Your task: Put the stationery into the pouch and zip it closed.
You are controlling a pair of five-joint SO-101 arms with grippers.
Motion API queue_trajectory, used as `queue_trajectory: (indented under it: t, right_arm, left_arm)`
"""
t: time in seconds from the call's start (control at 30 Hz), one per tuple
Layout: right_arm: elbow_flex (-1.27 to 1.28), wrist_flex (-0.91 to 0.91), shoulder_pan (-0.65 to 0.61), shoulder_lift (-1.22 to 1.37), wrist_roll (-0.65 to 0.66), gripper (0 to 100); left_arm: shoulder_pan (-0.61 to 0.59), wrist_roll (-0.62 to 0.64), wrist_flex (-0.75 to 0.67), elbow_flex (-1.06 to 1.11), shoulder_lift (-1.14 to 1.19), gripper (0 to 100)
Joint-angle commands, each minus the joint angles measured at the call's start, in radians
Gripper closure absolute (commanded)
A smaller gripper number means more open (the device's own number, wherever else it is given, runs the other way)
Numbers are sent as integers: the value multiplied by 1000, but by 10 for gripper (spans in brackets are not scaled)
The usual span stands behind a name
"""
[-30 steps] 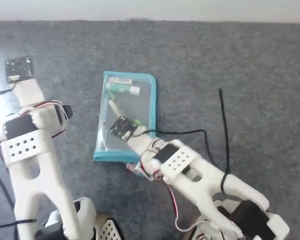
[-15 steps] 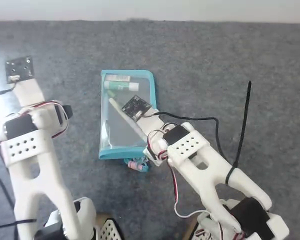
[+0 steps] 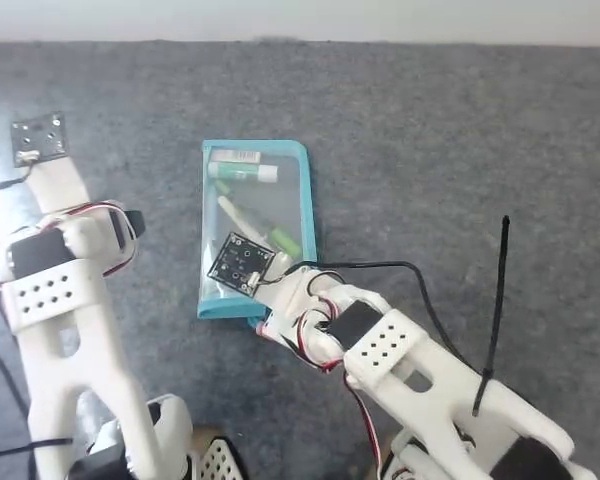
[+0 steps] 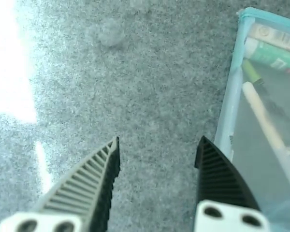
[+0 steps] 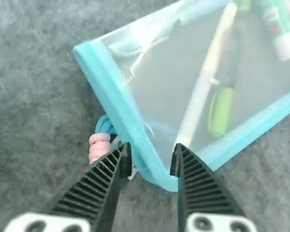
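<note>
right jaws astride zip corner, pouch unpinned

risks first. the right gripper [image 5: 151, 150] has its jaws spread, one on each side of the thick zip edge at the near corner of the pouch [image 5: 106, 89]. the pink zip pull [image 5: 97, 147] sits just beside one jaw, not between them. if they close here, they likely pinch the fabric edge rather than the pull, and any drag would then move the whole pouch instead of the slider.

second risk: nothing holds the pouch down. the left gripper [image 4: 159, 142] hovers over bare bench [image 3: 460, 120] with jaws spread and empty, beside the middle of the left long side of the pouch and apart from it. a tug along the zip would probably slide or twist the pouch on the grey surface, or buckle the soft edge.

cannot tell from these views whether the zip is open or run shut.

pouch: flat, clear panel with teal border, lying on the bench between the two arms, long side running away from them. contents look to be inside: a glue stick [image 3: 242, 170] with green and white label across the far end, a white pen [image 3: 235, 215] lying diagonally, and a green marker [image 3: 280, 240] next to it. the panel looks thin and limp, with slight glare near the zip edge.
</note>
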Motion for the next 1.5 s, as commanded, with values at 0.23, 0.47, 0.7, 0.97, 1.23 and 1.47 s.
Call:
queue_trajectory:
  t: [0.23,0.47,0.7,0.97,1.23,1.47]
  right_arm:
    - [-3,-79,-65,110,54,851]
    - [-32,-102,-31,128,49,852]
    - [-158,-133,73,283,-2,867]
    - [-414,-125,156,390,2,990]
    - [-526,-15,246,412,-15,981]
    - [-321,183,96,87,-502,991]
  left_arm:
    - [-9,-17,-21,-15,3,761]
    - [-9,-18,-20,-10,3,761]
    - [-9,-18,-20,-8,3,761]
    - [-9,-18,-20,-5,3,761]
    - [-8,-21,-26,10,3,761]
    - [-3,-23,-28,10,5,761]
